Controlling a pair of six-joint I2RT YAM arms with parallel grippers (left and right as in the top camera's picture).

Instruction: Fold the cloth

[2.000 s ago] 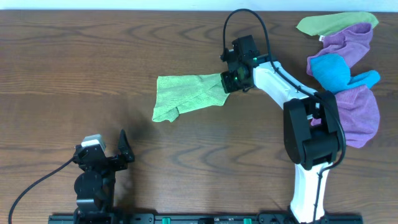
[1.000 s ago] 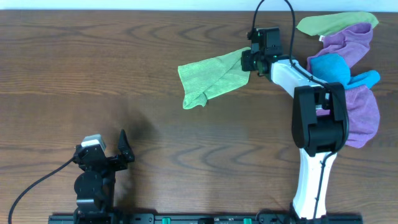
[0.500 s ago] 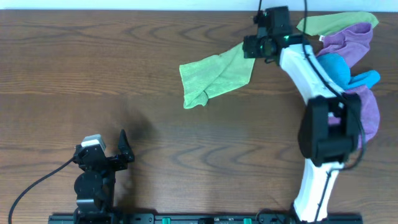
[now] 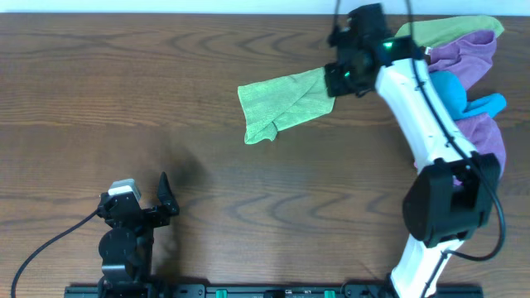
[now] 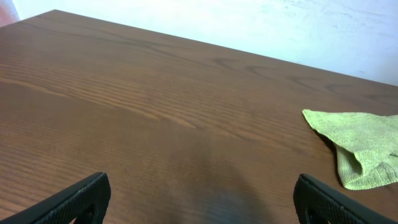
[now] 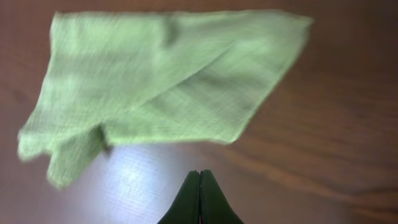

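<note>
A light green cloth [image 4: 281, 101] lies crumpled on the wooden table, its lower left corner folded over. It also shows in the left wrist view [image 5: 364, 148] and in the right wrist view [image 6: 168, 81]. My right gripper [image 4: 344, 76] hangs over the cloth's right edge. In the right wrist view its fingers [image 6: 199, 177] are pressed together with nothing between them, above the cloth. My left gripper [image 4: 137, 205] rests at the near left, far from the cloth, with its fingers [image 5: 202, 202] wide apart and empty.
A pile of other cloths [image 4: 464, 91], purple, blue and green, lies at the far right behind my right arm. The table's far edge runs just behind the pile.
My right gripper dragged the green cloth right and toward the back. In the last half second the cloth's lifted right corner dropped flat, and the gripper now stands clear of it.
</note>
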